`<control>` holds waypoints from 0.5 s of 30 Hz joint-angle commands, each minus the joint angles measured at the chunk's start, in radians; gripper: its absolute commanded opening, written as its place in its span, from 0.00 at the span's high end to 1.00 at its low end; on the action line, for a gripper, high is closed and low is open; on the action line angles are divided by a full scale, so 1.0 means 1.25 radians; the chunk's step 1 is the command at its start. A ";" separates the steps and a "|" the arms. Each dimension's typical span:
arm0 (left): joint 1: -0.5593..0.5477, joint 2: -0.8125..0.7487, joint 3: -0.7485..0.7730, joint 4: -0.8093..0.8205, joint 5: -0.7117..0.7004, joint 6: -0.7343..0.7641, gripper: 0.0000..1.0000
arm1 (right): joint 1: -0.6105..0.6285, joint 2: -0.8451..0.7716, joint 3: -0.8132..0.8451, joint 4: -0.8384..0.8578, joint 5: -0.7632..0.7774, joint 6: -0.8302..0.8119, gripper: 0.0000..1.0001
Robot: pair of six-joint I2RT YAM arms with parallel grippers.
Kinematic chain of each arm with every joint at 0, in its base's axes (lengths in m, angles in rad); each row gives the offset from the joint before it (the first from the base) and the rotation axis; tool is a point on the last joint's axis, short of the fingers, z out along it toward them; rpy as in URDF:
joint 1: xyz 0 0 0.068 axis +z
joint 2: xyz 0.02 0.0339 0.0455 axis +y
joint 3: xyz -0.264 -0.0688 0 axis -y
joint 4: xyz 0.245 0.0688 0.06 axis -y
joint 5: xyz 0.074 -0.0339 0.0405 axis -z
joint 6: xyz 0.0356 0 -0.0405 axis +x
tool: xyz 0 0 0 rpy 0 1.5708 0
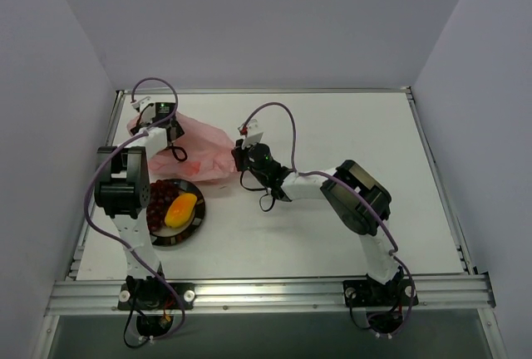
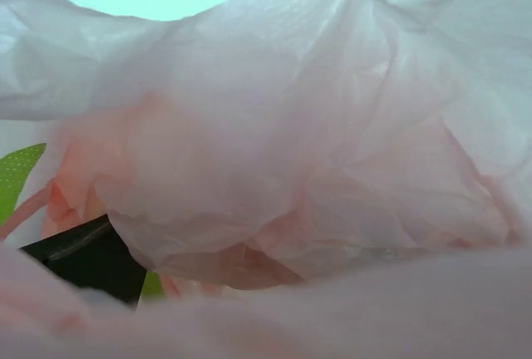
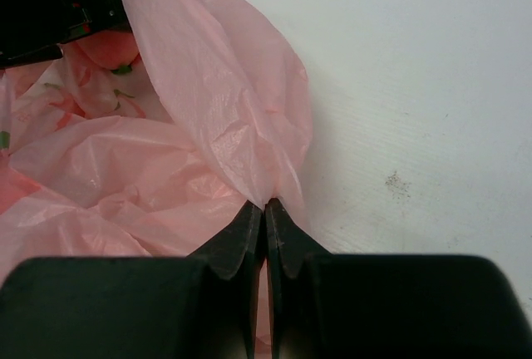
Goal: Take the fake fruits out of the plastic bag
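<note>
The pink plastic bag (image 1: 204, 149) lies crumpled at the back left of the table. My left gripper (image 1: 171, 131) is pushed into its mouth, and bag film (image 2: 274, 126) fills the left wrist view and hides the jaws, which stand wide. My right gripper (image 3: 265, 205) is shut on a fold of the bag's right edge (image 3: 241, 126). A round pink peach (image 3: 110, 47) with a green leaf is printed on the bag, just under the left gripper's black body (image 3: 46, 2). The dark red grape bunch (image 1: 159, 197) and the orange-yellow mango (image 1: 181, 209) lie on the plate.
The black-rimmed plate (image 1: 196, 223) sits at the front left, close to the left arm's base. White walls enclose the table on three sides. Bare tabletop (image 1: 349, 126) stretches to the right of the bag.
</note>
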 commanded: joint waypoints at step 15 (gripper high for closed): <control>0.006 -0.126 -0.078 0.152 0.143 -0.069 0.78 | -0.011 0.019 0.077 -0.033 -0.006 -0.018 0.99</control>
